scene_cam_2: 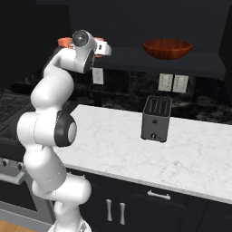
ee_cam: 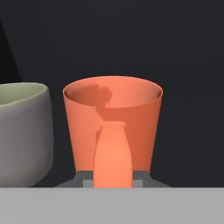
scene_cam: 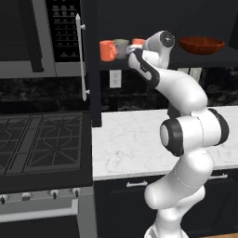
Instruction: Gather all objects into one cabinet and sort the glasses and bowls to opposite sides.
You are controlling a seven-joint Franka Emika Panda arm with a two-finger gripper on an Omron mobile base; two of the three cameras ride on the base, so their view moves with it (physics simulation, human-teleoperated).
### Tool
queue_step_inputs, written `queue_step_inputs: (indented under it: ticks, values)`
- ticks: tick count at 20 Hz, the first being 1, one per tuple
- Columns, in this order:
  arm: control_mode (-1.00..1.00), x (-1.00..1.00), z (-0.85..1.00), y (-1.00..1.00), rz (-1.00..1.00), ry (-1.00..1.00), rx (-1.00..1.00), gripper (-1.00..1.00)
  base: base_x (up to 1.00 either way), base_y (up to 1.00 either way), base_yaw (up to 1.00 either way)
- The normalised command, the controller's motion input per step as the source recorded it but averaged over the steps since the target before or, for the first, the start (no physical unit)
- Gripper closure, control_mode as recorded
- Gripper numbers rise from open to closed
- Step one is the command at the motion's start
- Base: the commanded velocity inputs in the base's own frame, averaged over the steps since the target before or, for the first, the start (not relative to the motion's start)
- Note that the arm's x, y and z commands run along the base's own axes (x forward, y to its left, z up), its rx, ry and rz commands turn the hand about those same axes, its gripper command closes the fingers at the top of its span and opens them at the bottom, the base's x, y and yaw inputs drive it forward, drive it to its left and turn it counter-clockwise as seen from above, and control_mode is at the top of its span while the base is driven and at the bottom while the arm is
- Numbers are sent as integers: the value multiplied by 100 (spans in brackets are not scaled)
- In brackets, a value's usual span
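Pincer [ee_cam: 113,181] closed on orange cup [ee_cam: 113,127] by its handle, on cabinet shelf [scene_cam: 204,59] just beside grey-beige cup [ee_cam: 22,131].

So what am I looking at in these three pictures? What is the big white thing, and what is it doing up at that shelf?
The white thing is a robot arm in a computer-drawn kitchen. Two pictures come from cameras behind it, one on its left and one on its right. The third comes from a camera on its hand, looking along its pincer.

The arm reaches up to a dark shelf in a black wall cabinet. On the shelf's left stand an orange cup and a grey cup, with a second orange cup at the hand. Far to the right sits a wide red-brown bowl.

In the hand picture the pincer's tips flank that second cup's handle, but I cannot tell whether they grip it.

Below, a toaster stands on the white counter, with a stove to the left.
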Motion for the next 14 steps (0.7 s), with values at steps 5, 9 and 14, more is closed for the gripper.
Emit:
queue_step_inputs:
  ticks: [5, 9, 14]
  values:
    - [-100, 0, 0, -8, 0, 0, 0, -100, 0, 0, 0]
    - [-100, 0, 0, 0, 0, 0, 0, -100, 0, 0, 0]
    - [-100, 0, 0, -2, 0, 0, 0, -100, 0, 0, 0]
